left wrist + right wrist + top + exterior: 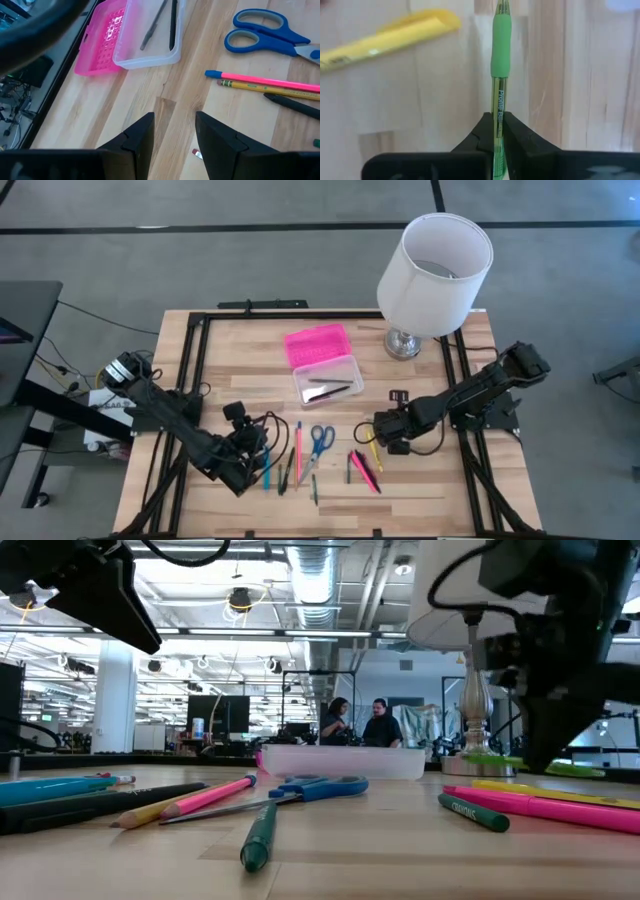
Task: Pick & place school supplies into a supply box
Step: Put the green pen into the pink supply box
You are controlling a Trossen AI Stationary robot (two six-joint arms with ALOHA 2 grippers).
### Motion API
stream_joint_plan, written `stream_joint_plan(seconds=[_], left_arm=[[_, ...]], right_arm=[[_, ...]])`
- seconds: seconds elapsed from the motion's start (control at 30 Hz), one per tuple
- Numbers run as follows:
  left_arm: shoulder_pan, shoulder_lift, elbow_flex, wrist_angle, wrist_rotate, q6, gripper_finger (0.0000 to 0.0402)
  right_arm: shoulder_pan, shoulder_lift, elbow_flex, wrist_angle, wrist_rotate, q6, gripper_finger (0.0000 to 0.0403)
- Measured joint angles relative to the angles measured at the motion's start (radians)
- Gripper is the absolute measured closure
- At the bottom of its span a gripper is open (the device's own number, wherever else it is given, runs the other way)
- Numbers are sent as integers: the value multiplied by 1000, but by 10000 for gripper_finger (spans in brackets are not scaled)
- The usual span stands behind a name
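Observation:
The supply box [328, 383] is a clear case lying open at mid-table with two dark pens inside; its pink lid [317, 343] lies flat on its far side. Pens, pencils and the blue-handled scissors [320, 439] are strewn along the near half. My right gripper [383, 430] is to the right of the scissors, shut on a green pen [501, 45]. My left gripper [174, 131] hovers open over bare wood left of the pencils [265, 82], touching nothing. The box [150, 35] lies ahead of it. My right gripper pinches the green pen by its clear barrel [499, 102], just behind the green rubber grip, between the two fingertips [482, 131]. The pen sticks out ahead of the fingers. In the low view the pen [500, 761] looks level and a little above the table.
A white-shaded lamp [435, 270] on a chrome base stands at the far right corner. A yellow marker [385, 37] and pink markers [365, 470] lie near my right gripper. A black frame [200, 370] rims the table. People [360, 723] stand far back in the room.

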Motion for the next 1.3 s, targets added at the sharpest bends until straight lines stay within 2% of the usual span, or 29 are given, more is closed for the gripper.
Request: stream_joint_plan(seconds=[0.13,0.33,0.53,0.63,0.8,1.3], left_arm=[[-13,0,0,0,-1,-3,263],[-23,0,0,0,-4,-8,263],[-24,0,0,0,-5,-17,263],[-24,0,0,0,-5,-17,263],[-24,0,0,0,-6,-18,263],[-24,0,0,-5,-6,-16,263]], right_arm=[[-6,-10,41,1,66,-68,396],[-64,-3,139,36,157,-254,397],[-177,-3,216,175,168,-457,396],[-244,12,239,260,126,-530,396],[-351,65,281,337,7,-559,395],[-516,306,417,261,-68,-511,386]])
